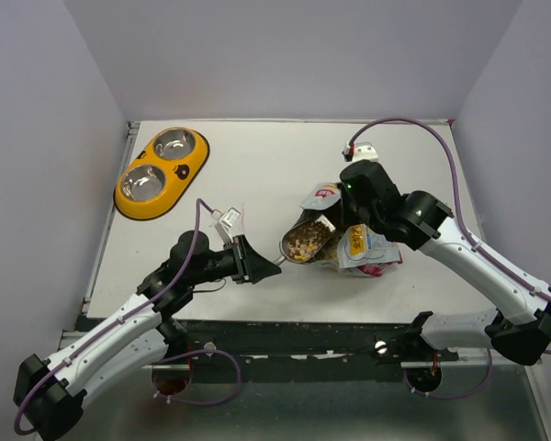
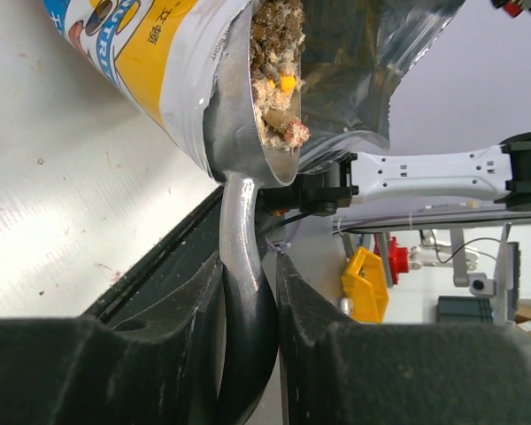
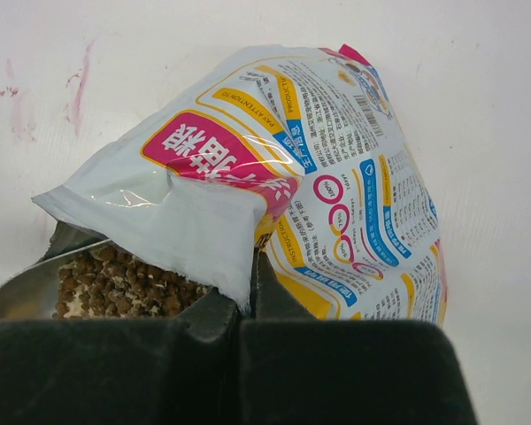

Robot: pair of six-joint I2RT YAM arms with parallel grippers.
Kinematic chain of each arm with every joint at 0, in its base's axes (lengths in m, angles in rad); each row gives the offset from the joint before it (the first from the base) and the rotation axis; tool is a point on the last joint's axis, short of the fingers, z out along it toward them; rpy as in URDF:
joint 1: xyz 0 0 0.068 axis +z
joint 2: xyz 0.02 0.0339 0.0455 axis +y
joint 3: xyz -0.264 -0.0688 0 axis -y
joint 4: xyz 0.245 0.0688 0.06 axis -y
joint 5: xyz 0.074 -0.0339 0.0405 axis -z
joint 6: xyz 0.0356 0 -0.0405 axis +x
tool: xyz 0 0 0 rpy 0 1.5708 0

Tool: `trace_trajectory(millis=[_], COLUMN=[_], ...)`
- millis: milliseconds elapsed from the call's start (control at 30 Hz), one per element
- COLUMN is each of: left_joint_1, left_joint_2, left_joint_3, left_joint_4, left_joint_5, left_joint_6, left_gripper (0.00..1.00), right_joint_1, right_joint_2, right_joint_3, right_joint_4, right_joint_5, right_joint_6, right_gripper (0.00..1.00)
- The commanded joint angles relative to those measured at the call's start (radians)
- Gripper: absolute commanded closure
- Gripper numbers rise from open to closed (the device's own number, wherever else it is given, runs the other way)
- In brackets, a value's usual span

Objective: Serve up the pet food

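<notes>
The pet food pouch lies on the table at centre right with its mouth facing left. My right gripper is shut on the pouch's upper lip and holds the mouth open; its closed jaws show in the right wrist view. My left gripper is shut on the handle of the silver metal scoop. The scoop's cup sits in the pouch mouth and is full of brown and tan kibble, which also shows in the right wrist view.
The yellow double bowl with two empty steel cups stands at the table's far left. Grey walls close in the left, back and right sides. The table's black front edge runs just below the left gripper.
</notes>
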Motion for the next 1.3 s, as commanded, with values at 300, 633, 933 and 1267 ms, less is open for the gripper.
trace_trajectory(millis=[300,633,933,1267], left_joint_1=[0.065,0.085,0.154,0.217], left_joint_2=[-0.090,-0.182,-0.230,-0.121], left_joint_3=[0.047,0.112,0.240,0.437], left_joint_4=[-0.028,-0.152,-0.274,-0.323], left_joint_5=[0.103,0.190,0.206,0.003], left_joint_6=[-0.161,-0.106,-0.121,-0.182], left_gripper=[1.00,1.00,1.00,1.00], right_joint_1=[-0.007,-0.007,-0.006,-0.007], right_joint_2=[-0.054,-0.049,-0.046,-0.045], right_joint_3=[0.056,0.060,0.067,0.082], right_joint_4=[0.027,0.028,0.028,0.012], right_joint_5=[0.042,0.042,0.036,0.036], right_joint_6=[-0.003,-0.006,-0.005,-0.005], right_gripper=[0.99,0.99,0.99,0.99])
